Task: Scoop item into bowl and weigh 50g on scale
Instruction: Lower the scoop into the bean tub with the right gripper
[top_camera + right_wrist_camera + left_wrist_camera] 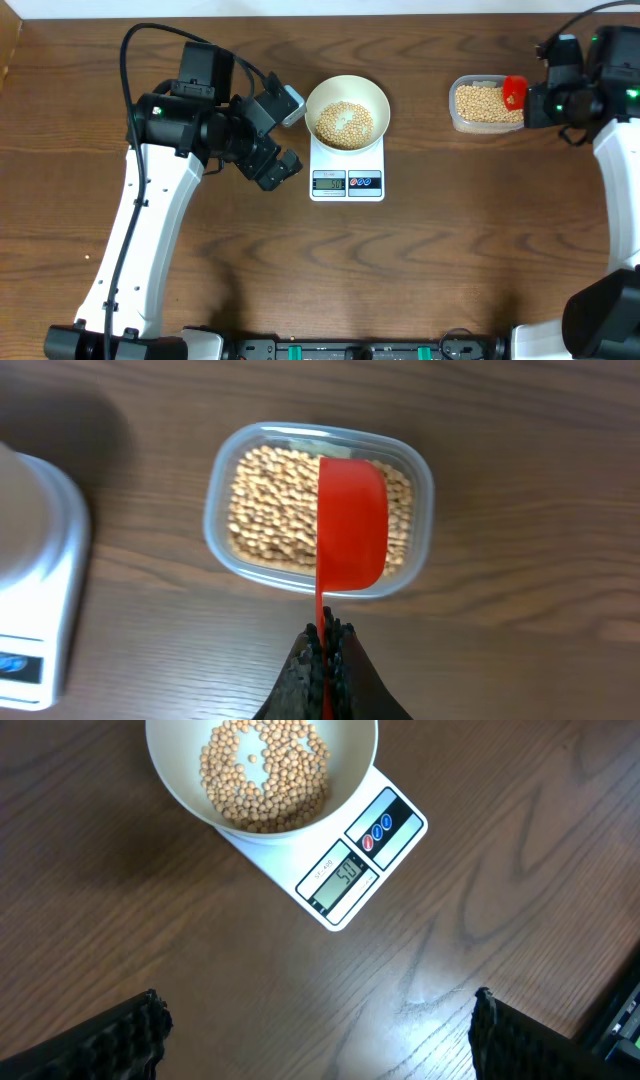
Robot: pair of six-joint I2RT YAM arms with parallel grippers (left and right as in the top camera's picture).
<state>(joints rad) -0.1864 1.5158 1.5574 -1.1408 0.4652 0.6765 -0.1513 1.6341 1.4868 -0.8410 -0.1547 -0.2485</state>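
Listing what sits round my two grippers, one entry each.

1. R side: my right gripper (322, 645), jaws pressed together on the thin handle of a red plastic scoop (350, 525). The scoop's long axis runs straight ahead from my fingertips. Its cup hangs over a clear rounded-rectangular plastic tub (215, 510), w/ no beans seen in the cup.
2. Tub contents: small round tan-yellow beans (265, 500), well filled, directly ahead of & under the scoop.
3. L side: my left gripper (320, 1048), jaws spread wide w/ nothing between them, hovering over brown wood-grain table (150, 940).
4. Ahead of the left gripper: round plain white bowl (170, 760) sitting on the small white rectangular digital scale (345, 875). A layer of beans covers the bowl's bottom.
5. Display: faces the left gripper. Digits look like 50, though small.

Key relation: bowl + scale lie off to the left of the right gripper, well apart from the tub. The left gripper is nearer them, but the scoop is w/ the right.

Judgement: target wt looks met, so prob. no more scooping needed. Any top-up means swinging the scoop leftwards to the bowl.
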